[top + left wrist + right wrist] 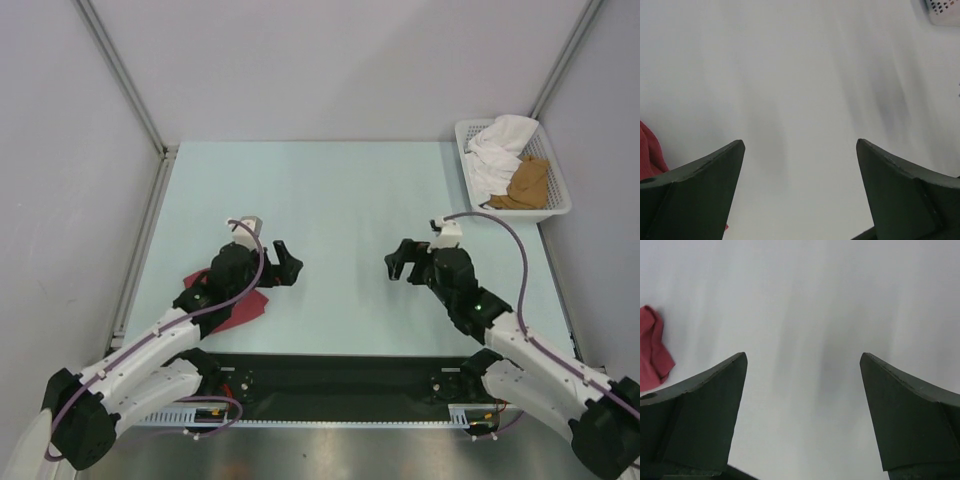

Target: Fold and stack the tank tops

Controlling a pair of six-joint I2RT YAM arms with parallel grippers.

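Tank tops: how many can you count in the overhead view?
2. The dark red tank top lies beneath the left arm; the tan-brown tank top is in the white basket, beside a white cloth that may hide more.

I see the dark red tank top (252, 304) on the near left of the table, folded into a small, flat bundle, its edges uneven; much of it is covered in my overhead view. The right wrist view catches a bunched, rounded corner of it at far left. The tan-brown tank top (527, 183) lies rumpled in the white mesh basket (520, 213) at the far right corner, well apart from the red one.
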